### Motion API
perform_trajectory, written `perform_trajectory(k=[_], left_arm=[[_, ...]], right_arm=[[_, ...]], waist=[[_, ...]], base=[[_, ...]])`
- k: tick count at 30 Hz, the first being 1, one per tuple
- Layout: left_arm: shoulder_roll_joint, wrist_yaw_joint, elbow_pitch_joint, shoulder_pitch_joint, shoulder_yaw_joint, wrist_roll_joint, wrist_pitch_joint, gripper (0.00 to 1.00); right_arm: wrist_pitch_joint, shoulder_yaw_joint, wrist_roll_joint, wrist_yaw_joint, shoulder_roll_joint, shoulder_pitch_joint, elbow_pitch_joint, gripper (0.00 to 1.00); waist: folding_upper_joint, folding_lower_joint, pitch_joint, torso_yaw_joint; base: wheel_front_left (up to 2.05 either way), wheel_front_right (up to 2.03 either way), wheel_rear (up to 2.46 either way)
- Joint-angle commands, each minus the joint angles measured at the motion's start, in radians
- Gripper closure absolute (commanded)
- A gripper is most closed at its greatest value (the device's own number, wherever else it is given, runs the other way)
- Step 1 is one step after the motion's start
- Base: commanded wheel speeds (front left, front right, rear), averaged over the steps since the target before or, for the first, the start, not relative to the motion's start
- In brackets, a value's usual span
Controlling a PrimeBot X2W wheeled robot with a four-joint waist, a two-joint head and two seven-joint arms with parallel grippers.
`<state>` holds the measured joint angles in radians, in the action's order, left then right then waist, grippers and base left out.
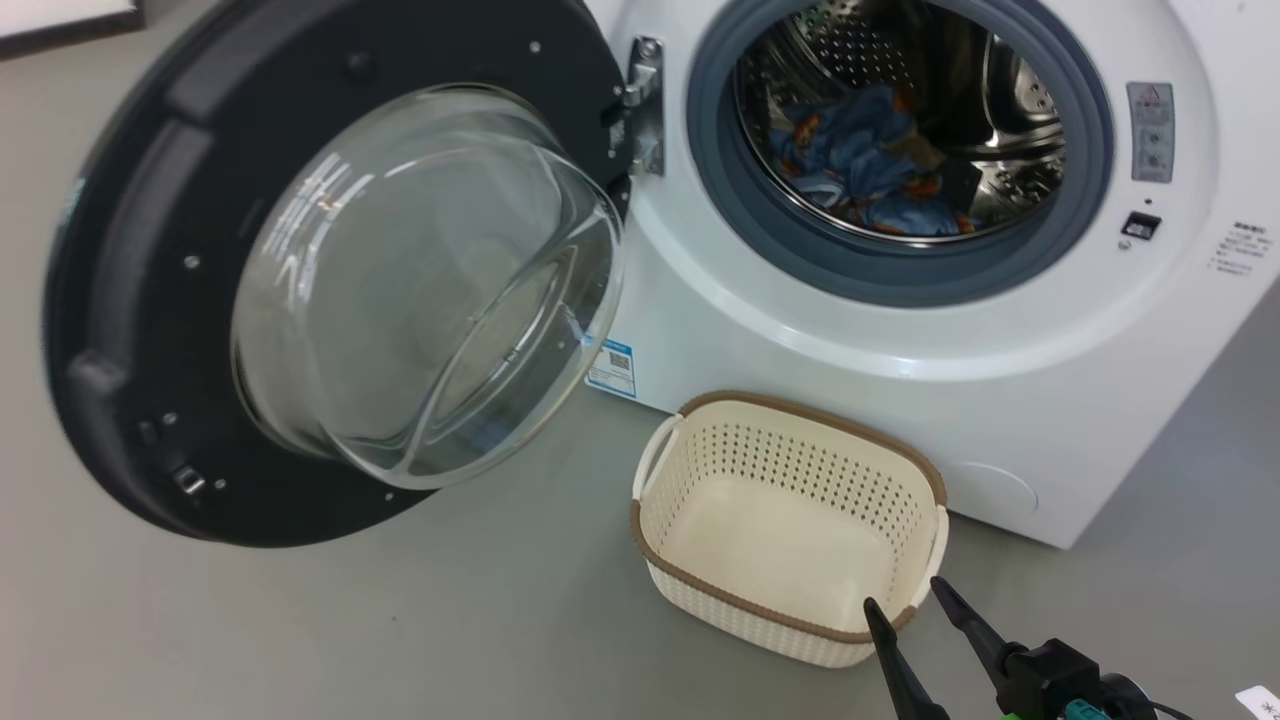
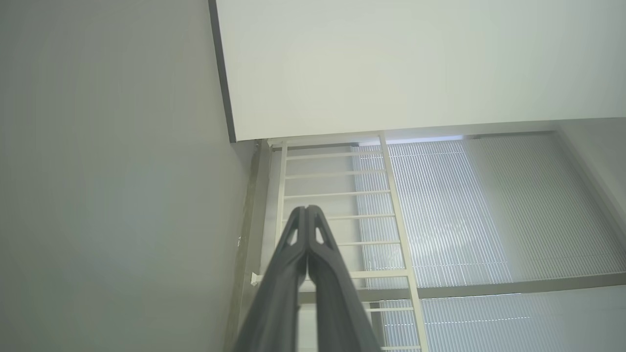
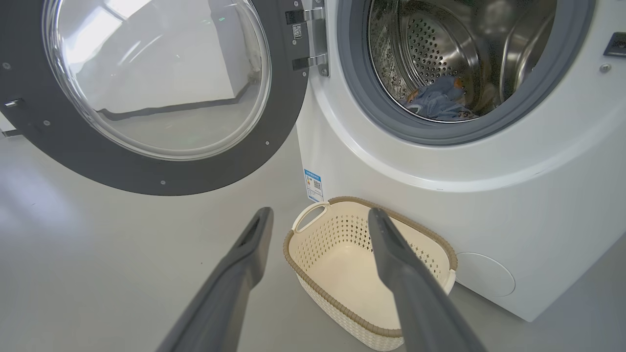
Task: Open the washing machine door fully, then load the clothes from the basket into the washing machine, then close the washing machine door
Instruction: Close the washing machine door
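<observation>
The large round black washing machine door (image 1: 400,290) is seen wide open beside the white front-loading washing machine (image 1: 900,340), in whose steel drum (image 1: 1010,120) the light-blue bear-printed clothes (image 1: 865,165) are lodged. The cream perforated plastic basket (image 1: 790,470) is set on the grey floor (image 1: 400,620) below. The right gripper (image 1: 905,595) is held spread, empty, by its rim; the left gripper (image 2: 305,210) is pressed closed.

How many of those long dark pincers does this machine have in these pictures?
2. The right pincer is open, low at the basket's near corner in the head view. The left pincer is shut, aimed at slatted blinds in its own wrist view.
</observation>
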<state>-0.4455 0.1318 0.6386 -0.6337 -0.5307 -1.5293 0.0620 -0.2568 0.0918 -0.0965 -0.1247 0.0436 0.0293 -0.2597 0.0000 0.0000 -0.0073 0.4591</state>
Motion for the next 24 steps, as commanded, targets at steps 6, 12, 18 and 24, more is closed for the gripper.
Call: perform_trajectory(k=[6, 12, 18, 24], left_arm=[[-0.074, -0.043, 0.057, -0.071, -0.024, -0.026, 0.038, 1.00], [-0.054, -0.068, 0.125, -0.101, -0.030, -0.060, 0.078, 1.00], [-0.029, -0.100, 0.172, -0.129, -0.019, -0.112, 0.200, 1.00], [-0.005, -0.131, 0.211, -0.126, -0.003, -0.150, 0.330, 1.00]], right_arm=[[-0.005, 0.015, 0.041, -0.006, 0.011, -0.016, 0.018, 0.00], [-0.005, 0.014, 0.045, -0.006, 0.028, -0.021, 0.019, 0.00], [-0.005, 0.011, 0.042, -0.006, 0.040, -0.034, 0.020, 0.00], [-0.005, 0.008, 0.041, -0.006, 0.050, -0.039, 0.016, 0.00]], waist=[[0.0000, 0.0000, 0.062, -0.051], [0.0000, 0.0000, 0.080, -0.060], [0.0000, 0.0000, 0.094, -0.062], [0.0000, 0.0000, 0.100, -0.067]], base=[[0.00, 0.00, 0.00], [0.00, 0.00, 0.00], [0.00, 0.00, 0.00], [0.00, 0.00, 0.00]])
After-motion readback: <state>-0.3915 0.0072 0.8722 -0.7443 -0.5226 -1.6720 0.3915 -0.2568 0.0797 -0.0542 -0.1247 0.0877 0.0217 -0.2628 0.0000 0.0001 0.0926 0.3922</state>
